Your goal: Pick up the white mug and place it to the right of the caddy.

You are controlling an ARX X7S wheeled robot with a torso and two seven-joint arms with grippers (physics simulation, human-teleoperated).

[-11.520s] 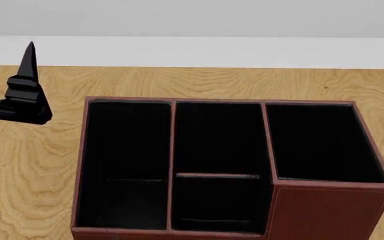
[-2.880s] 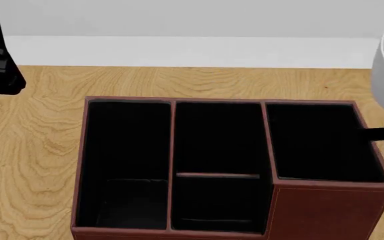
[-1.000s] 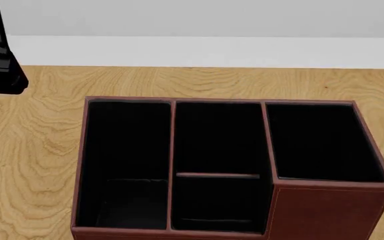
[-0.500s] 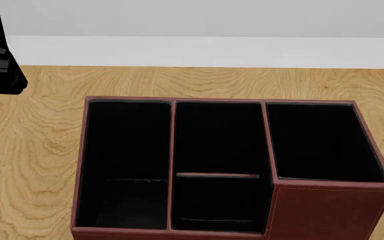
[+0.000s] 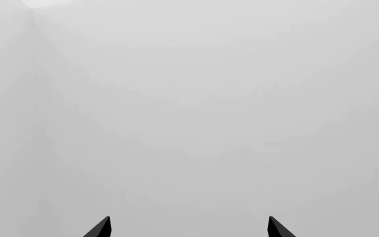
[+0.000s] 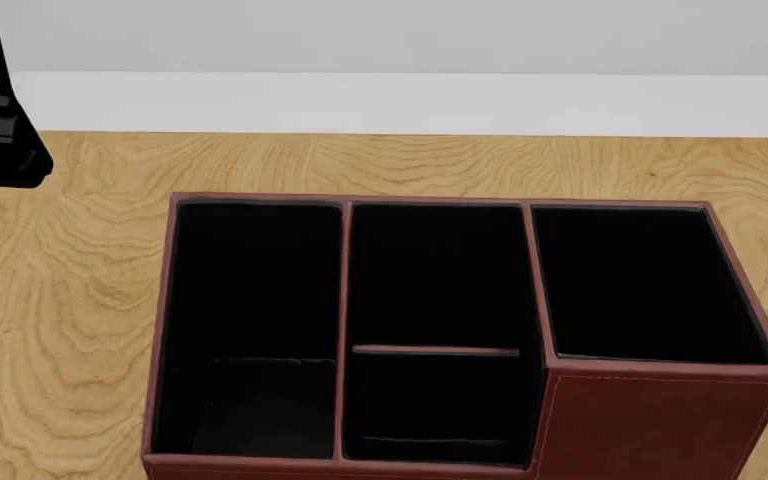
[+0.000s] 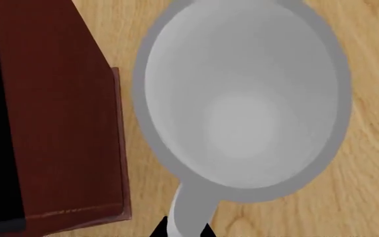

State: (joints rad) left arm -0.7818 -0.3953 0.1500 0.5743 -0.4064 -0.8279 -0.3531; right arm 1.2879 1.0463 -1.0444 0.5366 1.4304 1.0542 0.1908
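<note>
Wooden counter (image 6: 77,300) carries one caddy (image 6: 651,420), reddish-brown, with three black compartments; the middle one is divided by a shelf. One white mug (image 7: 242,98) sits just beside the caddy's right wall, seen only by the right wrist camera. I judge it stiff, glossy, so slippery, rather light and breakable; the loop handle (image 7: 189,210) is the good place to hold. The right gripper (image 7: 184,231) pinches this handle, only its tips showing. The left gripper (image 5: 188,228) is spread and empty, raised toward a blank wall.
</note>
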